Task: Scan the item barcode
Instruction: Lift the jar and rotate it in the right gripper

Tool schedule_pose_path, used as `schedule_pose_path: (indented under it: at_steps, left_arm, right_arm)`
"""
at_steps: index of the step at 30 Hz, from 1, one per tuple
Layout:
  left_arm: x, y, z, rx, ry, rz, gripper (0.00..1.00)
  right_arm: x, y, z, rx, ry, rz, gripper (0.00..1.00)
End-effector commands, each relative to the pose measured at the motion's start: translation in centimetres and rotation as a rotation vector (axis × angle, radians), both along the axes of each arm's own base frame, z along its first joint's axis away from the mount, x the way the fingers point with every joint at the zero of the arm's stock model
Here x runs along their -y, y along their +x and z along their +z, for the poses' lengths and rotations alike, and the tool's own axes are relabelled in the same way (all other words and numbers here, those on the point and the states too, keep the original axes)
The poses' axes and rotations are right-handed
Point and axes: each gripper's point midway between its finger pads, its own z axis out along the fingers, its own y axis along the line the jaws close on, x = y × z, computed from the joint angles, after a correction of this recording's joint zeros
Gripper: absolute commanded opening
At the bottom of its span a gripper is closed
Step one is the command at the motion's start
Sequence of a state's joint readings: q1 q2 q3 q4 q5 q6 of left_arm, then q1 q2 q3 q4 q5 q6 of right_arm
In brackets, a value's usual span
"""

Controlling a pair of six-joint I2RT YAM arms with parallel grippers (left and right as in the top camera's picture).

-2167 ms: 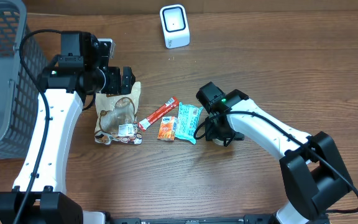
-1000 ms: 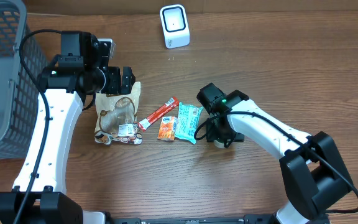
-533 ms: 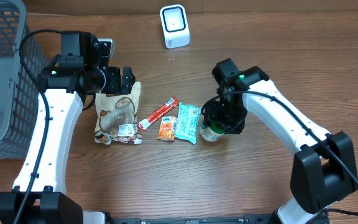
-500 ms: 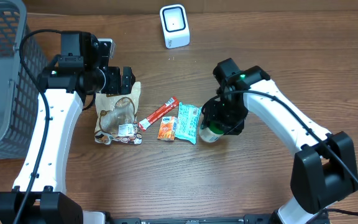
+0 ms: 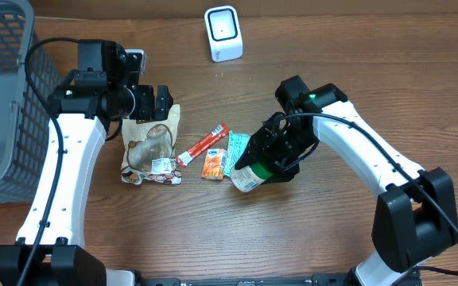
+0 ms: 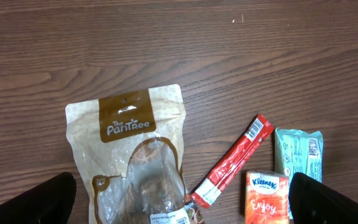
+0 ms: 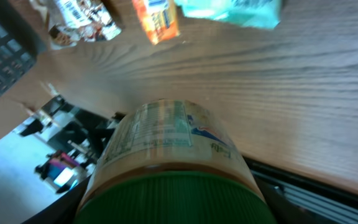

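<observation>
A jar [image 5: 246,175] with a green lid and a printed label hangs tilted over the table, base toward the lower left. My right gripper [image 5: 281,155] is shut on it at the lid end. The jar [image 7: 166,140] and its ribbed lid [image 7: 173,199] fill the right wrist view. The white barcode scanner [image 5: 223,33] stands at the far edge, well away from the jar. My left gripper [image 5: 161,102] hovers open over the top of a brown bread bag [image 5: 151,147]. In the left wrist view its fingers [image 6: 33,199] stand wide on either side of that bag [image 6: 132,143].
A red stick pack [image 5: 203,144], an orange tissue pack [image 5: 215,164] and a teal packet [image 5: 239,145] lie in a row just left of the jar. A grey mesh basket [image 5: 2,95] stands at the left edge.
The right arm has lifted the jar off the table, tipped it on its side and carried it left, partly over the teal packet. The left arm has not moved.
</observation>
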State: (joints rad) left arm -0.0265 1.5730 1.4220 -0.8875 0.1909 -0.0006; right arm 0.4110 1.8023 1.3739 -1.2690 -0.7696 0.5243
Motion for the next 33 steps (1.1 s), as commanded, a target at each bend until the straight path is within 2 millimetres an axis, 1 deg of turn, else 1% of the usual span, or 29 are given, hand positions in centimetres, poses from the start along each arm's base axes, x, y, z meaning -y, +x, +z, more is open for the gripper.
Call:
schedule_pose_path:
  at_steps: [1, 3, 5, 6, 8, 11, 17, 25, 33]
  left_arm:
    - [0.2, 0.2, 0.0, -0.002, -0.013, 0.005, 1.0]
    - [0.2, 0.2, 0.0, -0.002, -0.013, 0.005, 1.0]
    - [0.2, 0.2, 0.0, -0.002, -0.013, 0.005, 1.0]
    - [0.2, 0.2, 0.0, -0.002, -0.013, 0.005, 1.0]
    - [0.2, 0.2, 0.0, -0.002, -0.013, 0.005, 1.0]
    - [0.2, 0.2, 0.0, -0.002, -0.013, 0.005, 1.0]
    - [0.2, 0.2, 0.0, -0.002, -0.013, 0.005, 1.0]
    - [0.2, 0.2, 0.0, -0.002, -0.013, 0.005, 1.0]
    - [0.2, 0.2, 0.0, -0.002, -0.013, 0.005, 1.0]
  right_arm:
    - [-1.1, 0.2, 2.0, -0.012, 0.096, -0.013, 0.38]
    - [-1.1, 0.2, 2.1, -0.016, 0.102, -0.013, 0.32]
    - [-1.1, 0.2, 2.1, -0.016, 0.102, -0.013, 0.29]
    - [-1.2, 0.2, 2.1, -0.016, 0.102, -0.013, 0.22]
    - [-1.2, 0.2, 2.1, -0.016, 0.102, -0.013, 0.16]
    - [-1.2, 0.2, 2.1, -0.049, 0.085, -0.047, 0.16]
    - [-1.2, 0.1, 2.1, -0.18, 0.026, -0.174, 0.19]
    - [-2.7, -0.8, 4.8, -0.301, 0.174, -0.182, 0.2]
    - [-3.2, -0.9, 5.8, -0.332, 0.231, -0.18, 0.2]
